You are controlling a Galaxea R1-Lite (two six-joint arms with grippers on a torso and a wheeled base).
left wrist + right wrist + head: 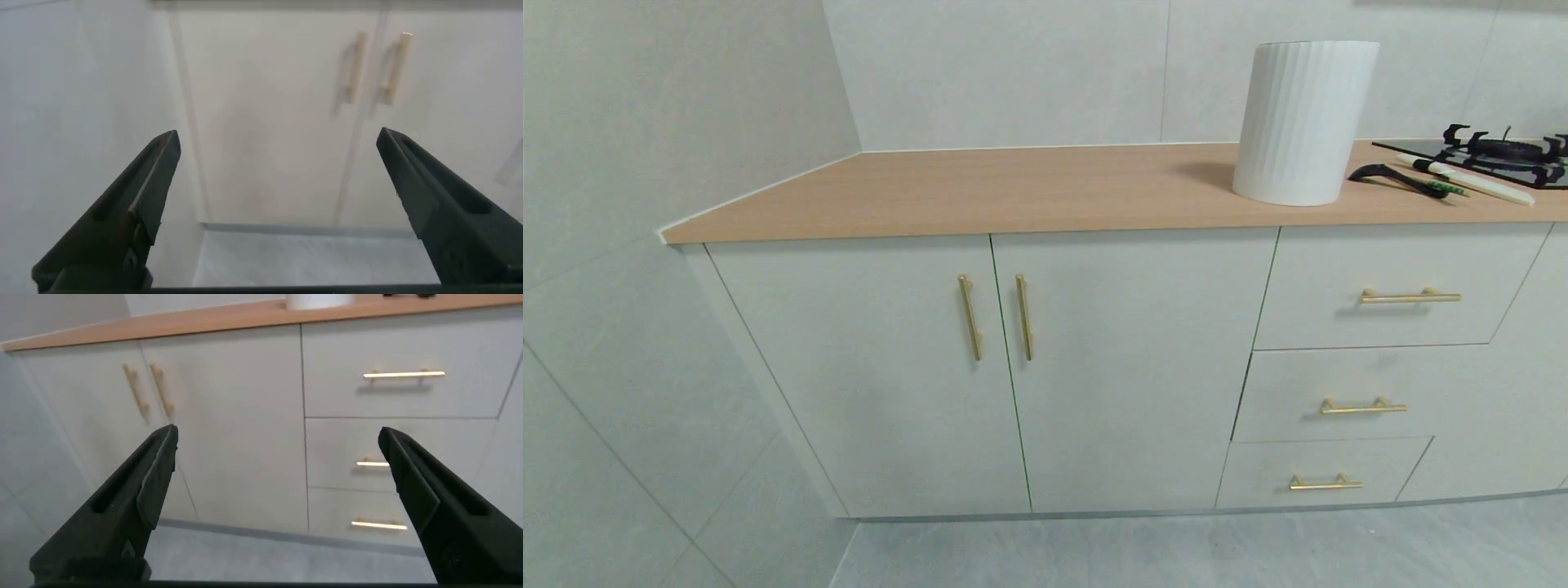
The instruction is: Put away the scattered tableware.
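Note:
On the wooden countertop (1013,192), at its right end, lie a black-handled utensil (1392,177) and a long white utensil (1474,181) with a green part between them, beside a tall white ribbed container (1301,121). My left gripper (278,159) is open with nothing between its fingers, held low facing the double cabinet doors (359,114). My right gripper (278,457) is open and holds nothing, facing the drawers (400,376) from below counter height.
A black gas hob (1503,151) sits at the counter's far right. Below are two doors with gold handles (996,317) and three drawers (1388,294). A tiled wall (645,163) closes off the left side. Grey floor (1176,547) lies in front.

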